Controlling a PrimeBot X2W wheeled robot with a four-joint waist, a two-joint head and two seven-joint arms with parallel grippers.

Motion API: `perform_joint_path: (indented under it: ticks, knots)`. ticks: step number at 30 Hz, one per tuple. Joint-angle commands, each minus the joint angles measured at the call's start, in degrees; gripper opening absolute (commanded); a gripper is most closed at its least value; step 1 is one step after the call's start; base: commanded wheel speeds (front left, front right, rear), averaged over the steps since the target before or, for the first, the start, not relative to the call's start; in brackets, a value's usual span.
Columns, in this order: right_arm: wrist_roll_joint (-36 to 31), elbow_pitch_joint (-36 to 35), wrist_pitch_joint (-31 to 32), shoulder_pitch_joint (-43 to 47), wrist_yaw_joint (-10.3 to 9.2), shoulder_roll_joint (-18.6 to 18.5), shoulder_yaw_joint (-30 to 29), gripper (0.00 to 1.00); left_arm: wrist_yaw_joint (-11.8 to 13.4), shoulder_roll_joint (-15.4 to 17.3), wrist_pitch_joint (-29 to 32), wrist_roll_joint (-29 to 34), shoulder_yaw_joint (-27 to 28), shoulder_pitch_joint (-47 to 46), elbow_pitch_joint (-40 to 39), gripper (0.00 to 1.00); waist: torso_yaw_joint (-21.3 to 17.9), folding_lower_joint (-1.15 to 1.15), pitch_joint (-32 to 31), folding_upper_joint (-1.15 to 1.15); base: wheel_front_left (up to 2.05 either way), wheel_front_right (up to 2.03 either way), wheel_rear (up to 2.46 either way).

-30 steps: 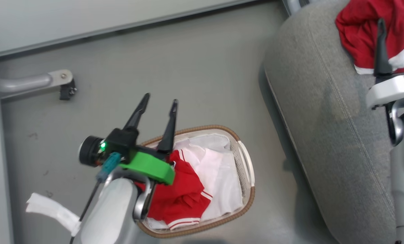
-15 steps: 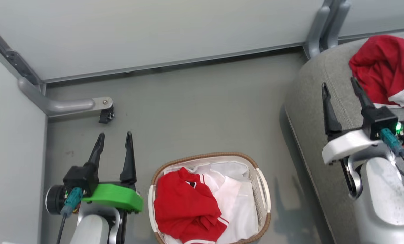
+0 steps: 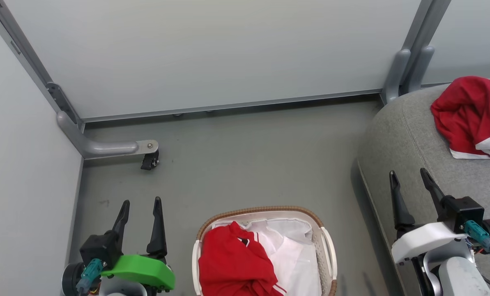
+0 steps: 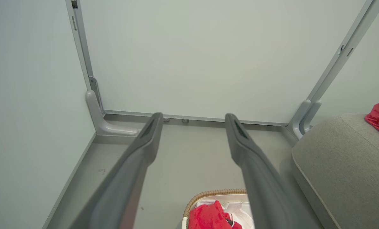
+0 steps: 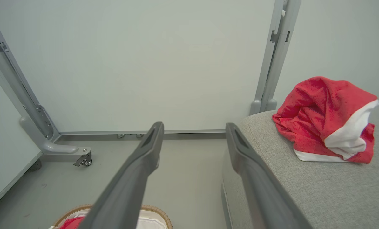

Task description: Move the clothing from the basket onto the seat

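The white basket (image 3: 326,255) with its brown woven rim stands on the floor at the bottom middle of the head view. A red garment with white stripes (image 3: 232,267) lies in it on white fabric (image 3: 294,255). The grey seat (image 3: 405,135) is at the right, and a red and white garment (image 3: 470,115) lies on it. My left gripper (image 3: 141,203) is open and empty, left of the basket. Over the seat's near edge, my right gripper (image 3: 407,174) is open and empty. The left wrist view shows the basket rim (image 4: 214,192) and the seat (image 4: 338,159); the right wrist view shows the garment on the seat (image 5: 322,117).
Pale partition panels stand behind and to the left. A grey panel foot with a black caster (image 3: 149,160) sits on the floor at the left, and a grey post base (image 3: 407,74) stands by the seat's far corner. Grey floor (image 3: 249,156) lies between basket and panels.
The head camera has tilted up and swung, so basket and seat sit lower in the picture. Both arms have drawn back to the lower corners; the left one no longer hangs over the basket.
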Motion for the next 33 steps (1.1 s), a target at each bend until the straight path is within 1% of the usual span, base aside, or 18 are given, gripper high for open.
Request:
perform_joint_path:
  ticks: [1,7,33]
  knots:
    - [0.6,-0.5,-0.1,1.1,-0.08,-0.2,0.2,1.00,0.4,0.1,0.0,-0.3,0.3,0.7,0.0,1.00,0.0,0.01,-0.3,0.00,0.00,0.00,0.00]
    - [0.8,-0.8,-0.1,2.5,-0.08,-0.2,1.1,1.00,0.5,0.1,0.0,-0.4,0.7,1.3,-0.1,1.00,-0.3,0.01,-0.6,0.00,0.00,0.00,0.00]
    - [1.0,-0.3,-0.1,2.0,-0.08,-0.2,1.4,1.00,0.0,0.1,0.0,-0.1,0.4,0.9,0.1,1.00,-0.4,0.01,-0.5,0.00,0.00,0.00,0.00]
